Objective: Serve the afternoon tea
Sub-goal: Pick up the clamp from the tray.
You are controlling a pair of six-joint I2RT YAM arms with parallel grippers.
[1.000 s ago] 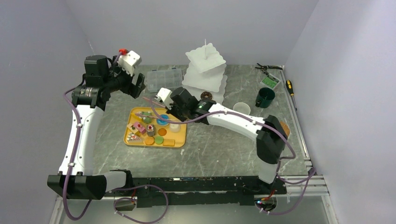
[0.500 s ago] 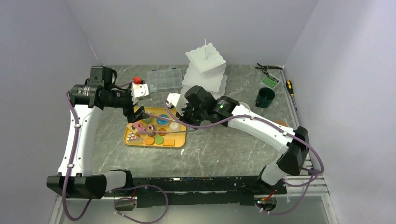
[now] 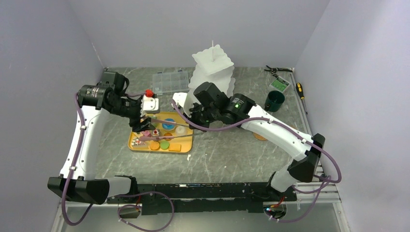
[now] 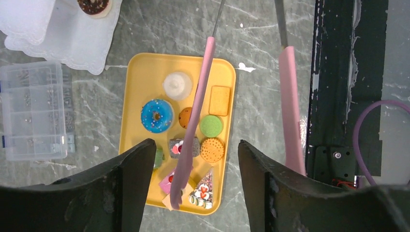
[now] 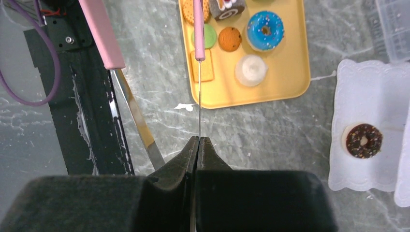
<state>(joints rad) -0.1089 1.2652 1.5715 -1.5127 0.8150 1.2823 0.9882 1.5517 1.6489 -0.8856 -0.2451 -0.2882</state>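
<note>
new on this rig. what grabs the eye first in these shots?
A yellow plastic tray of small colourful toy pastries sits left of centre on the grey marbled table, with a white three-tier scalloped stand behind it to the right. The pink-tipped metal tongs stretch over the tray, one blade pinched in the shut right gripper, while the open left gripper straddles one pink tip. A lone chocolate sprinkled donut lies on the stand's lowest tier.
</note>
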